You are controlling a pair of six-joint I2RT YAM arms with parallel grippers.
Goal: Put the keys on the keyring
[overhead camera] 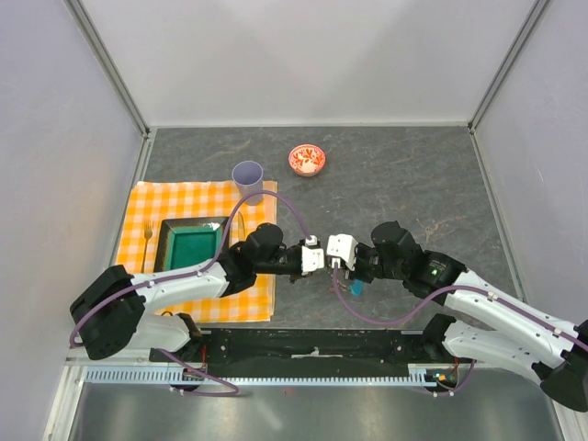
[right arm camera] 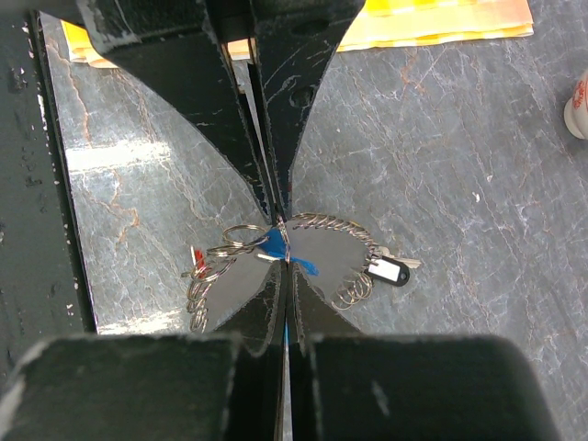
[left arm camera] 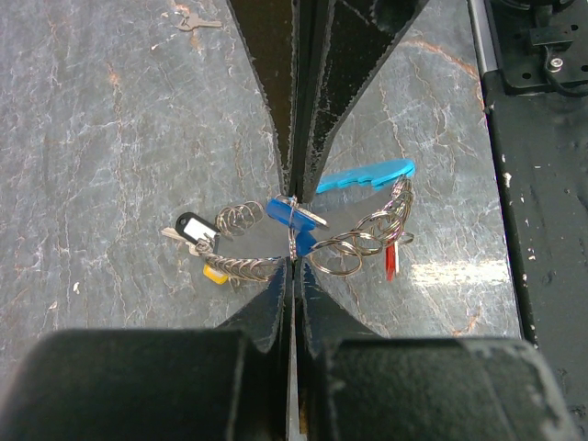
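Note:
The keyring [left arm camera: 363,241] is a loop of linked grey rings held above the table, with a bright blue crescent fob [left arm camera: 366,175]. It carries a blue key [left arm camera: 281,211], a red key [left arm camera: 390,261], a black-and-white tag [left arm camera: 187,224] and a yellowish tag [left arm camera: 214,274]. My left gripper [left arm camera: 294,261] and right gripper [right arm camera: 287,263] are both shut, tip to tip, on one small ring [right arm camera: 284,241] beside the blue key [right arm camera: 272,244]. In the top view they meet at the table's middle front, left gripper [overhead camera: 323,264] and right gripper [overhead camera: 336,266], with the fob [overhead camera: 356,288] below. A loose key [left arm camera: 193,20] lies apart.
A purple cup [overhead camera: 247,175] and a red-and-white small bowl [overhead camera: 307,160] stand at the back. A yellow checked cloth [overhead camera: 156,204] on the left holds a green tray [overhead camera: 193,244] and a fork [overhead camera: 147,237]. The black base rail [overhead camera: 312,342] runs along the near edge.

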